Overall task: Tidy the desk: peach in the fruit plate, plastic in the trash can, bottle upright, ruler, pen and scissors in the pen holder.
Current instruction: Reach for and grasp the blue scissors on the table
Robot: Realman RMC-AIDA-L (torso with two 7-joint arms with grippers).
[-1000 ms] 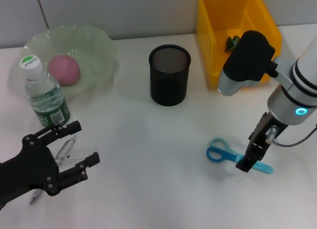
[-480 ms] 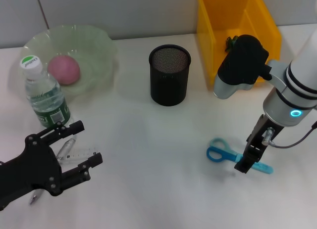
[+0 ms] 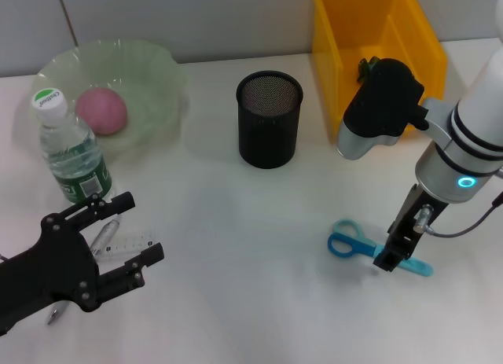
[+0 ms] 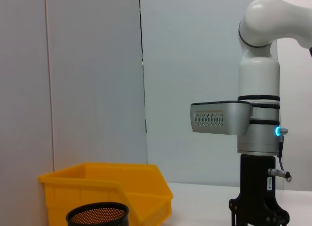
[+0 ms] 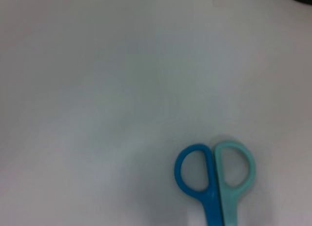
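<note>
At the lower left of the head view, my left fingers (image 3: 130, 240) hang well above the white tabletop (image 3: 236, 246), spread wide and holding nothing. Beneath and between them lie a clear plastic ruler (image 3: 130, 244) and a silver pen (image 3: 100, 242), both flat on the surface; the pen's middle is hidden under my black palm. Just behind them, at the left edge, the clear plastic water bottle with the green label and white cap (image 3: 71, 152) stands upright. Behind the bottle, in the upper left, the pale green translucent fruit plate (image 3: 157, 73) holds the pink peach (image 3: 101, 110).

At the upper centre stands the black mesh pen holder (image 3: 269, 119), upright, with nothing visibly sticking out of its mouth. To its right, in the upper right, sits the yellow plastic bin that serves as the trash can (image 3: 334, 57), with a small dark green item showing inside near my right arm's elbow.

In the lower right, my right fingers (image 3: 391, 256) point down over the blue and teal scissors (image 3: 354, 241), at the blade end, with the handles lying to the picture's left of them. These fingers are spread, but I cannot tell whether they touch the blades. My right wrist view shows the two handle loops (image 5: 214, 170) flat on the tabletop.
</note>
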